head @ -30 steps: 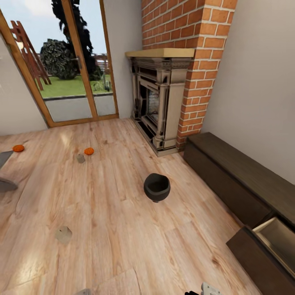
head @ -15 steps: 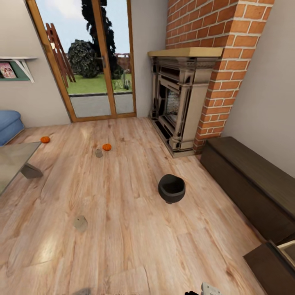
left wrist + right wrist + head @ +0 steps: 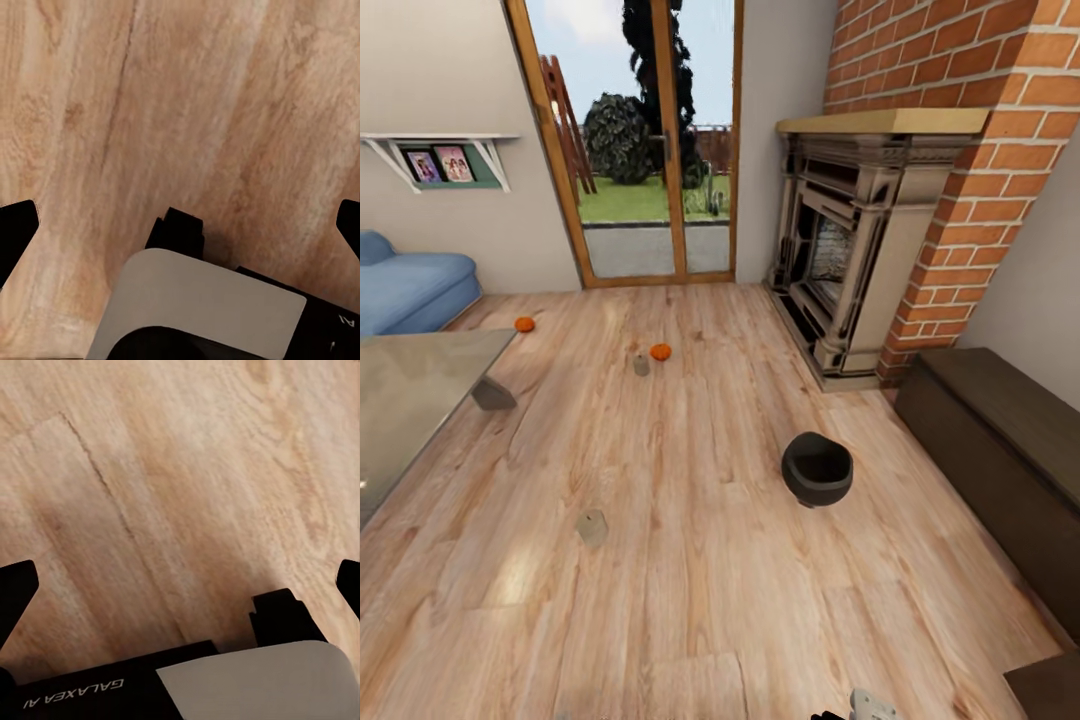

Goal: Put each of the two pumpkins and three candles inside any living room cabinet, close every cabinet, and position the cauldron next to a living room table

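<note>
Two orange pumpkins lie on the wood floor, one [image 3: 524,324] near the glass table's far corner and one [image 3: 660,352] toward the middle. A grey-beige candle [image 3: 641,366] stands just beside the second pumpkin, and another candle [image 3: 592,527] lies closer to me. The black cauldron [image 3: 817,469] sits upright on the floor, apart from the long dark-brown cabinet [image 3: 1000,440] along the right wall. My left gripper [image 3: 180,225] and right gripper [image 3: 180,585] both hang open over bare floorboards, holding nothing.
A glass-topped table [image 3: 410,400] stands at the left with a blue sofa [image 3: 405,285] behind it. The brick fireplace [image 3: 850,270] fills the right corner beside the glazed door [image 3: 660,150]. A dark drawer front [image 3: 1048,692] juts out at the lower right.
The head camera has swung left, so everything slid right in the picture. Sofa, wall shelf and more of the table came into view, and the open drawer's pale inside left it. Nothing on the floor moved.
</note>
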Robot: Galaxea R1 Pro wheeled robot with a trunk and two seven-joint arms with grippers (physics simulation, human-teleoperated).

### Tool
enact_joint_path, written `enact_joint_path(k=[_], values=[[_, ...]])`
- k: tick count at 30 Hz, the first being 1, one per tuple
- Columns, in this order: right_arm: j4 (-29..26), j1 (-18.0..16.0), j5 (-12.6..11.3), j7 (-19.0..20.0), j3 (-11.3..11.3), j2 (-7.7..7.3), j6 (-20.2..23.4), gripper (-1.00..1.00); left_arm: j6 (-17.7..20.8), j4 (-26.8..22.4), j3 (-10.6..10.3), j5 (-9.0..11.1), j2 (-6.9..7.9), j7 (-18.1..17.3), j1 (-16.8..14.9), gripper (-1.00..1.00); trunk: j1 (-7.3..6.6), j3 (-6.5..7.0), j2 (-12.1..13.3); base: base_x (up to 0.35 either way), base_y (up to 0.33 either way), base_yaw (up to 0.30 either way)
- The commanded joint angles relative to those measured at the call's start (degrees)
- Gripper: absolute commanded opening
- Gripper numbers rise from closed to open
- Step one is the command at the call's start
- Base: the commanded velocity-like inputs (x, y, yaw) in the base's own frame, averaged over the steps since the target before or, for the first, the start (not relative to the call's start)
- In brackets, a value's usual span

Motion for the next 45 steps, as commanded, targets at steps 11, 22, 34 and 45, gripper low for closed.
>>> enact_joint_path(k=[11, 22, 34, 45], values=[[-0.1, 0.0, -0.5, -0.1, 0.4, -0.04, 0.2, 1.0, 0.0, -0.1, -0.6, 0.4, 0.16, 0.5, 0.0, 1.0, 0.0, -0.57, 0.0, 0.063, 0.048, 0.261], [-0.6, 0.0, -0.3, -0.1, 0.4, 0.05, 0.8, 1.0, -1.9, -0.1, -0.6, 0.4, 0.45, 0.5, -0.1, 1.0, 0.0, -1.21, 0.0, 0.256, 0.194, 0.139], [-17.4, -2.0, -0.5, -27.2, 0.4, 2.71, 13.5, 1.0, 0.1, -2.7, -0.3, -5.5, 0.51, 1.1, -6.3, 1.0, 0.0, -1.23, 0.0, 0.326, 0.121, 0.004], [-18.5, -1.5, -0.4, -28.6, 0.4, 2.8, 7.6, 1.0, -3.7, -3.5, -0.1, -6.0, 0.31, 1.2, -7.1, 1.0, 0.0, -1.23, 0.0, 0.131, 0.017, 0.0]])
